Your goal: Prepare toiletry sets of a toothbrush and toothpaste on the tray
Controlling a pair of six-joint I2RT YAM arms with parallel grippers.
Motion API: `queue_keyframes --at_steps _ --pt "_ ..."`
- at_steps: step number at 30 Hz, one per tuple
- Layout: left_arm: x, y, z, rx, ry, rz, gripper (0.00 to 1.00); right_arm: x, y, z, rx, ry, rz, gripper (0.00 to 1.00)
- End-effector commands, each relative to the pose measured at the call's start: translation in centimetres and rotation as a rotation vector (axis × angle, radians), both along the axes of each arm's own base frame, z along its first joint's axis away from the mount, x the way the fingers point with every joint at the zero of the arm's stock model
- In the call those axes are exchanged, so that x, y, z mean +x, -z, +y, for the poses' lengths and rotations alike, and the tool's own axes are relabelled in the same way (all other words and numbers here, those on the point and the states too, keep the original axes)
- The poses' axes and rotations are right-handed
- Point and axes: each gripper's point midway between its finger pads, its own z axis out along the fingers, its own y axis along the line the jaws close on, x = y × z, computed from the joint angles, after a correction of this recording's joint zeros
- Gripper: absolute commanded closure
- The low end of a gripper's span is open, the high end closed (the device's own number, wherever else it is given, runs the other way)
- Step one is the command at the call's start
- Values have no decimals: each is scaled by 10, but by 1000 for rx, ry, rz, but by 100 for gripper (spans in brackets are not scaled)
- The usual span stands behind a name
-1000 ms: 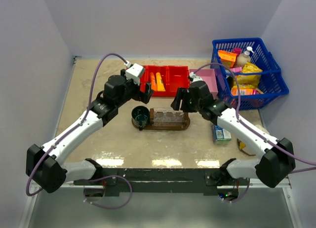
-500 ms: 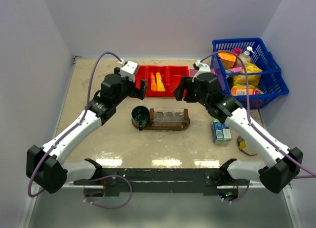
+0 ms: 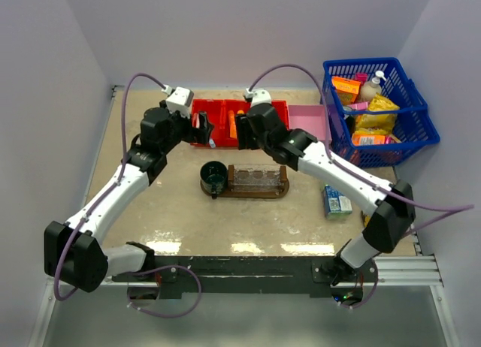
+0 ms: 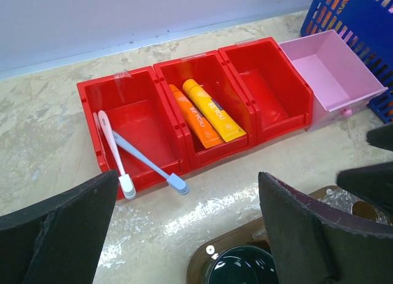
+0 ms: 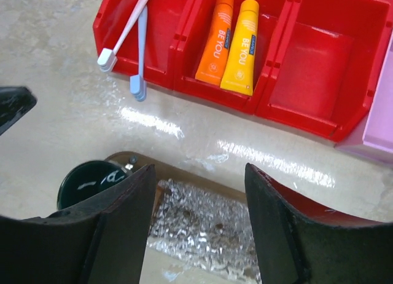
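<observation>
With left fingers (image 4: 58,235) and right fingers (image 5: 295,235) spread and empty, we judge picking begins: next, pinch a toothbrush (image 4: 113,152) and toothpaste (image 4: 193,115) from the bin (image 4: 270,93).

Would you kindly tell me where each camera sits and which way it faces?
Top external: above and behind the arm bases, looking down at the table; both arms show, reaching toward the red bin.
Left wrist: on the left arm, facing the bin from its near side; its open fingers frame the view.
Right wrist: on the right arm, tilted down at bin and tray; its fingers show.
Shared: both wrist views show the toothpaste tubes in the bin's middle compartment and the toothbrushes.
</observation>
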Motion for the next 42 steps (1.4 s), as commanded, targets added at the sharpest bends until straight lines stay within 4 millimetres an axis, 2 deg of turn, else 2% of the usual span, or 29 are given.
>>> queue_keyframes --at_steps 1,2,3,4,5,6,7,9,10,11,12,13,14,15,17,24,31,42 --pt "2 -30 14 -13 -70 -94 0 29 -14 18 -30 22 -68 40" --pt "1 -30 19 -4 -95 -99 0 35 -9 22 -42 14 -59 41" --pt "-1 -38 22 -7 -107 -127 0 42 -20 30 -38 3 -82 42" --pt "-2 -41 25 -9 -120 -139 0 51 4 39 -82 -6 -45 44" --pt "-5 -46 26 -17 -124 -157 0 58 9 42 -93 -9 -36 45" --pt "-6 -47 26 -19 -121 -162 0 67 1 47 -80 -6 -48 45" --pt "-7 -48 26 -22 -120 -164 0 74 27 53 -112 -9 -10 46" --pt "-6 -48 24 -26 -111 -162 0 87 32 58 -105 -5 -3 46" --pt "-6 -48 23 -28 -107 -160 0 93 48 61 -123 -1 17 48" --pt "-6 -46 22 -29 -103 -153 0 98 54 60 -132 7 22 48" --pt "-6 -47 22 -32 -103 -152 0 103 51 62 -129 14 12 48" --pt "-5 -46 21 -33 -102 -150 0 105 54 63 -139 16 11 48" --pt "-5 -46 21 -34 -102 -149 0 109 67 64 -160 21 22 49" --pt "-7 -47 18 -41 -82 -150 0 114 64 65 -163 27 11 49" --pt "-7 -46 16 -45 -73 -147 0 119 82 65 -188 33 33 50" --pt "-7 -43 12 -49 -57 -133 0 136 114 59 -236 66 67 54" --pt "-7 -42 11 -51 -50 -129 0 146 122 58 -243 92 53 57" --pt "-6 -41 8 -54 -38 -123 0 148 139 63 -240 83 66 59"
